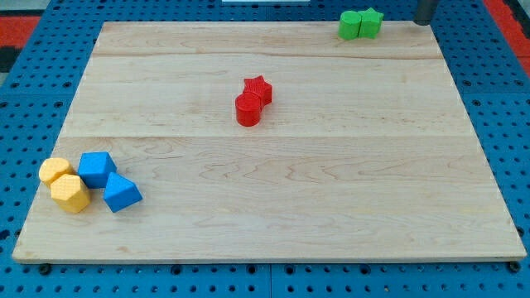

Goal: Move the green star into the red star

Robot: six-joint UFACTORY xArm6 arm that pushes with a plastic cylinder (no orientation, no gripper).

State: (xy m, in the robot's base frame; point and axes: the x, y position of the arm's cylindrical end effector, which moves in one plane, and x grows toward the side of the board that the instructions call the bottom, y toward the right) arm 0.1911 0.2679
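Note:
The green star [372,21] sits at the view's top right, near the board's far edge, touching a green round block [351,25] on its left. The red star [258,88] lies near the board's middle, touching a red cylinder [248,109] just below and left of it. My tip [423,21] is at the view's top right corner, to the right of the green star with a gap between them, over the board's far edge.
At the view's bottom left are two yellow blocks [55,170] [70,194] and two blue blocks [98,168] [122,193], clustered together. The wooden board [331,190] lies on a blue pegboard [497,99].

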